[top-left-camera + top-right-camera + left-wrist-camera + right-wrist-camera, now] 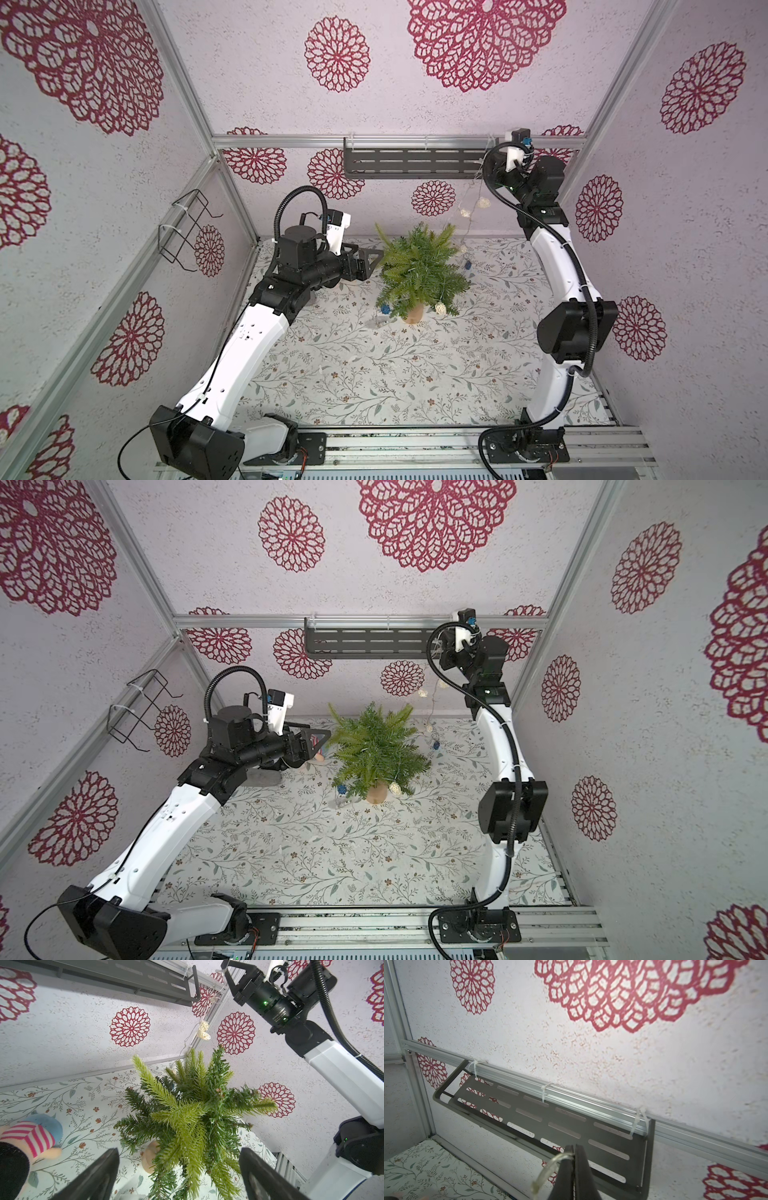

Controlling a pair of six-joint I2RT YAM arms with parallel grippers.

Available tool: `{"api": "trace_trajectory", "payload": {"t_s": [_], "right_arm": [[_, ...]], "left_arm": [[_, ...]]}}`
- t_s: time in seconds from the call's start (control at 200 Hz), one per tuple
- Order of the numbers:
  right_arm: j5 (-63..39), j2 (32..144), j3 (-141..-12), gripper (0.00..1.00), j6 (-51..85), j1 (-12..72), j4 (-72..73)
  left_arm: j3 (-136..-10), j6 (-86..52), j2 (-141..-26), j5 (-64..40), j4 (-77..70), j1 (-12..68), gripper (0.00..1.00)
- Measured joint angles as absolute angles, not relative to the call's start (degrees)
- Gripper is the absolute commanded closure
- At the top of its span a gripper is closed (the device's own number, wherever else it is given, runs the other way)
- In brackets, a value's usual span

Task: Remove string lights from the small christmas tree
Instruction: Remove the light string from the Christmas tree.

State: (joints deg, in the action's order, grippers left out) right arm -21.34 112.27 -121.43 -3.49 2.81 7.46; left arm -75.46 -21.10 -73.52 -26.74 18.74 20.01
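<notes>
Two grippers are showing. Right gripper (574, 1148) is clamping the lights (482, 203) by their wire, high above the tree (419, 270), beside the shelf (571, 1118). Lights are trailing down through the tree's branches to its base. Left gripper (368, 262) is hovering beside the tree, jaws spread wide.

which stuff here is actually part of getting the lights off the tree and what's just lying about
Job: string lights, small christmas tree, right gripper shut on the wire, left gripper open beside the tree.
Just there: striped plush toy, grey slotted shelf, wire basket on the wall.
</notes>
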Motion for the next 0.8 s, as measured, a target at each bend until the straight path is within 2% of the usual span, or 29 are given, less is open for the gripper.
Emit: {"api": "trace_trajectory", "payload": {"t_s": [0.41, 0.801], "right_arm": [[-21.2, 110.0, -120.1, 1.00, -5.1, 0.0, 6.0], [-20.8, 100.9, -111.1, 1.00, -6.7, 0.1, 5.3]], "left_arm": [[-75.5, -21.3, -73.5, -27.4, 18.7, 20.0, 0.05], [-72.2, -22.6, -70.5, -27.5, 18.0, 20.1, 0.05]]}}
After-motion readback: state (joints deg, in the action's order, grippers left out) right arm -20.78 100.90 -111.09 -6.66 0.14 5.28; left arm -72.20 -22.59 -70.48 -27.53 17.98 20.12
